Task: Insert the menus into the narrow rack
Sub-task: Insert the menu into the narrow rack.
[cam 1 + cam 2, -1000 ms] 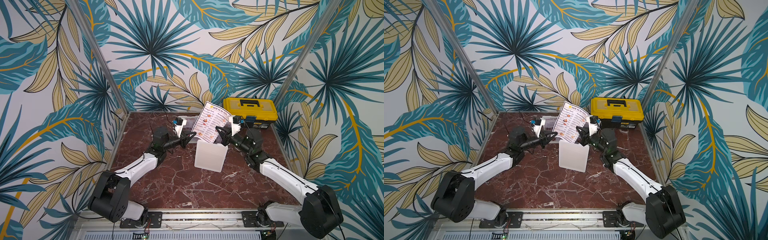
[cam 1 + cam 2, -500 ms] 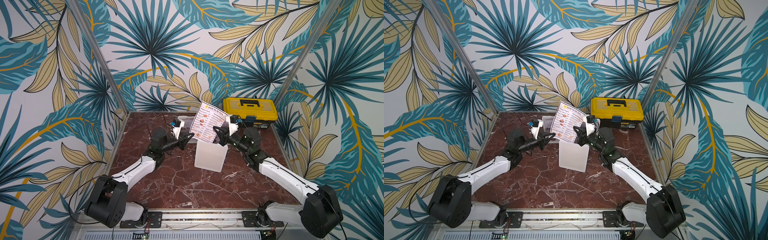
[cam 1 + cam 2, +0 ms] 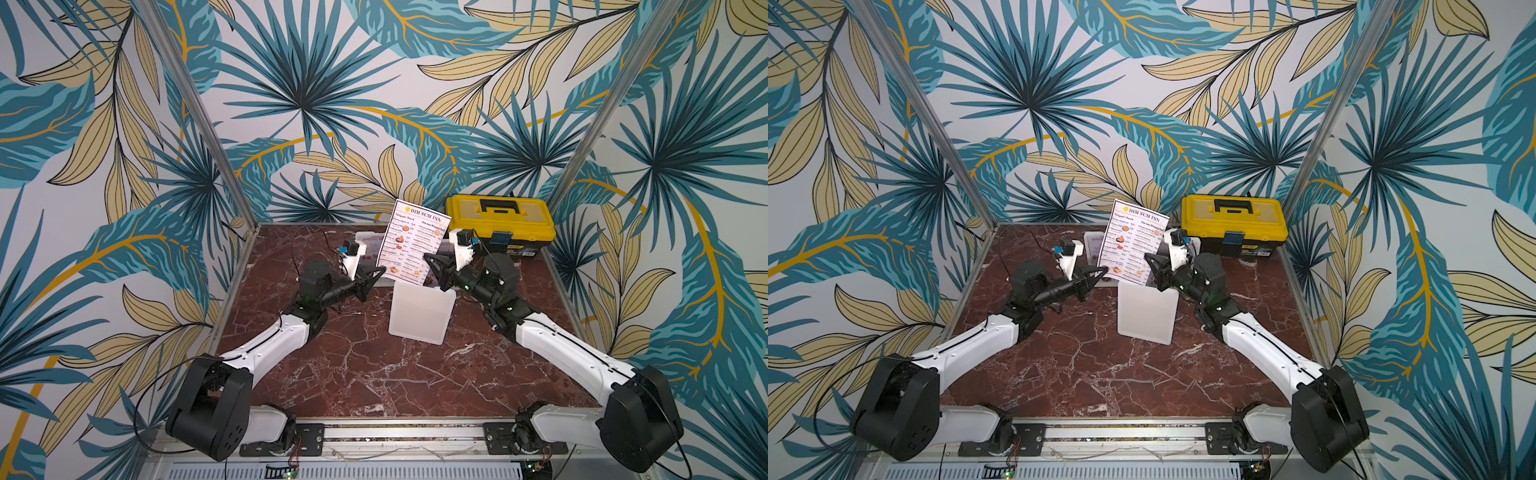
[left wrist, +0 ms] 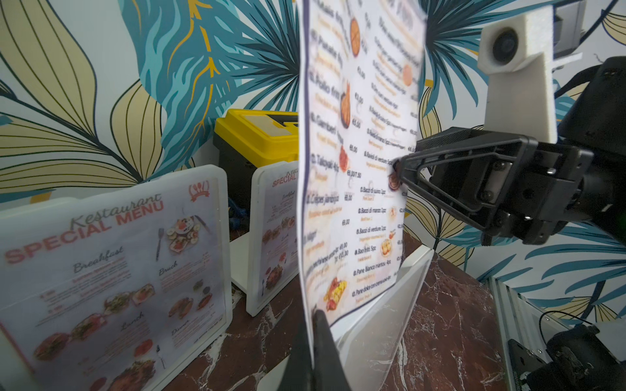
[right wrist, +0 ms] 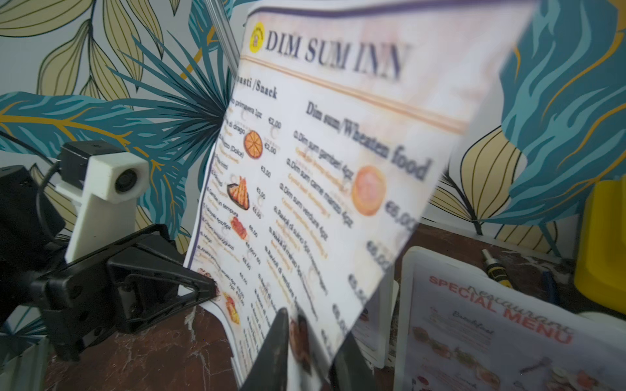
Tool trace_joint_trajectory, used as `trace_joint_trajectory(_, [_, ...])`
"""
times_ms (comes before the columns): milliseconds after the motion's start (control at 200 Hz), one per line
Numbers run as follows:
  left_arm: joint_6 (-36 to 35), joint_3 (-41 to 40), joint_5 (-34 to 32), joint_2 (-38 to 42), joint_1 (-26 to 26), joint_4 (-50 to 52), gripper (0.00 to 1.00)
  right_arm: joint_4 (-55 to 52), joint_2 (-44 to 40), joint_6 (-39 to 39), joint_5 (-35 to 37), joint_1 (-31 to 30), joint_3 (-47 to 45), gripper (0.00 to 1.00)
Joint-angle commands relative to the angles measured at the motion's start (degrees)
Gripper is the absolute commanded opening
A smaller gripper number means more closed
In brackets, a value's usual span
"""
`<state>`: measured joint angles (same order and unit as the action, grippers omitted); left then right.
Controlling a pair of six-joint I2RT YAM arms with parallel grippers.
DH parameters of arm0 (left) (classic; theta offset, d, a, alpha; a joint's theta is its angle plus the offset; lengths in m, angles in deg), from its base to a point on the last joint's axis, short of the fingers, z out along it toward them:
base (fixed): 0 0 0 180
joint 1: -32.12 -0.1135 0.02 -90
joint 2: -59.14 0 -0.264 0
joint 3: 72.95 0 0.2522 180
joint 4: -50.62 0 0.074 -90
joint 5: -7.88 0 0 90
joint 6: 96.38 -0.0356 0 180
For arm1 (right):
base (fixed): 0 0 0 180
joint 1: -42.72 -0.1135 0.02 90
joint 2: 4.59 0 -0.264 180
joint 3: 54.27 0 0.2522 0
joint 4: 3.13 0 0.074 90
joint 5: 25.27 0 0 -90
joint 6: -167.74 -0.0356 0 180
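Seating the DIM SUM INN menu (image 3: 417, 243) in the rack (image 3: 420, 311), pinched by the left tool (image 5: 211, 289), straddled by the slightly parted right tool (image 4: 397, 171); next, likely needs easing straight down.

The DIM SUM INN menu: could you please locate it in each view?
In a top view: DIM SUM INN menu upright at the white rack's top.
In a top view: menu likewise.
Left wrist: menu close, partly hiding the yellow toolbox.
Right wrist: menu close, title readable.
Shared landmark: toolbox.
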<state>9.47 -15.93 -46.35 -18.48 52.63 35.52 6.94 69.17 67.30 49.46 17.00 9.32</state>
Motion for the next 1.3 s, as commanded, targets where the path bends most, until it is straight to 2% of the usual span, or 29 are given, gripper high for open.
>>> trace_joint_trajectory(0, [-0.39,0.59,-0.35,-0.69,-0.46,-0.49,0.0,0.46,-0.54,-0.56,-1.71,-0.12,-0.86,0.29])
trace_joint_trajectory(155, [-0.73,0.59,0.35,-1.04,-0.4,-0.49,0.0,1.76,0.22,-2.08,-6.78,-0.26,-1.06,0.29])
trace_joint_trajectory(300, [-1.21,0.12,-0.63,-0.27,-0.33,-0.49,0.0,1.38,1.09,-2.08,-7.17,-0.61,-0.22,0.1])
trace_joint_trajectory(536, [-1.53,-0.64,-0.25,0.51,-0.37,-0.49,0.0,1.43,0.81,-0.99,-5.7,-0.74,-1.58,0.0])
trace_joint_trajectory(621, [-1.53,-0.72,0.14,0.59,-0.32,-0.49,0.0,2.11,0.6,-0.65,-5.82,-0.72,-2.44,0.0])
trace_joint_trajectory(651, [-1.49,-0.73,0.17,0.63,-0.34,-0.49,0.1,2.34,0.51,-0.45,-5.87,-0.73,-2.72,0.0])
trace_joint_trajectory(731, [-1.36,-1.12,-0.03,1.1,-0.37,-0.49,0.47,2.62,0.1,0.27,-5.93,-0.71,-3.41,0.0])
trace_joint_trajectory(786, [-1.44,-1.55,-0.25,1.57,-0.38,-0.49,0.61,2.02,-0.6,0.94,-5.62,-0.74,-3.84,0.0])
trace_joint_trajectory(851, [-1.49,-2.27,-1.04,2.26,-0.3,-0.49,0.72,0.94,-1.92,1.61,-4.84,-0.64,-4.5,0.0])
trace_joint_trajectory(971, [-1.45,-3.76,-2.67,3.59,-0.32,-0.49,0.8,-1.41,-4.91,3.31,-4.12,-0.56,-5.83,0.0])
trace_joint_trajectory(1297, [-1.61,-5.88,-3.69,4.85,-0.31,-0.49,0.87,-7.35,-8.94,6.85,-3.38,0.45,-6.53,0.0])
